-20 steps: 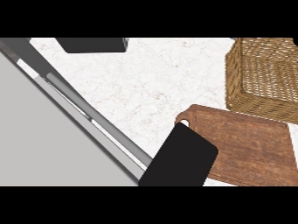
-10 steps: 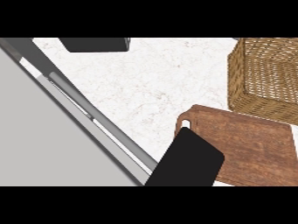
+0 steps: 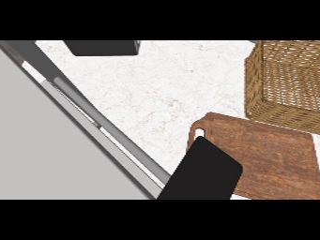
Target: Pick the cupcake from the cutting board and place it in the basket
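Honestly, I saw no cupcake on the cutting board (image 3: 273,159) or in the basket (image 3: 294,84), and whether my hand's (image 3: 202,173) fingers held anything, I couldn't tell.

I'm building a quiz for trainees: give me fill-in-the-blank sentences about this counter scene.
1. The woven basket sits at the view's upper ___.
2. The cutting board is made of ___.
3. On the visible part of the cutting board, no ___ shows.
Missing words: right; wood; cupcake.
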Tool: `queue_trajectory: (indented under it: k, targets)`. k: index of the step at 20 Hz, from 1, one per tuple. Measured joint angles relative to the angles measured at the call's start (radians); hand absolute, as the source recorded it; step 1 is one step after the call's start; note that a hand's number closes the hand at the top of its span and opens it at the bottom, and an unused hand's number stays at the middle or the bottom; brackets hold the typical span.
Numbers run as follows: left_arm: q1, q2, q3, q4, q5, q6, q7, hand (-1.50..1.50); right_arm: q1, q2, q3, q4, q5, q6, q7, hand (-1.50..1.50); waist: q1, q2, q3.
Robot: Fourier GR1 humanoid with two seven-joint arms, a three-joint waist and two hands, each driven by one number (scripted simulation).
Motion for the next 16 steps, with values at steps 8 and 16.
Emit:
queue_trajectory:
  k: [8, 16]
  targets:
    - [0.003, -0.004, 0.002, -0.008, -0.008, 0.0, 0.014, 0.0, 0.053, -0.055, -0.044, 0.17, -0.001, -0.072, -0.144, 1.5, 0.001, 0.0, 0.0]
    - [0.003, -0.007, 0.007, -0.01, -0.014, -0.002, 0.023, 0.0, 0.097, -0.152, -0.004, 0.317, 0.086, -0.091, -0.248, -1.5, 0.002, -0.001, -0.001]
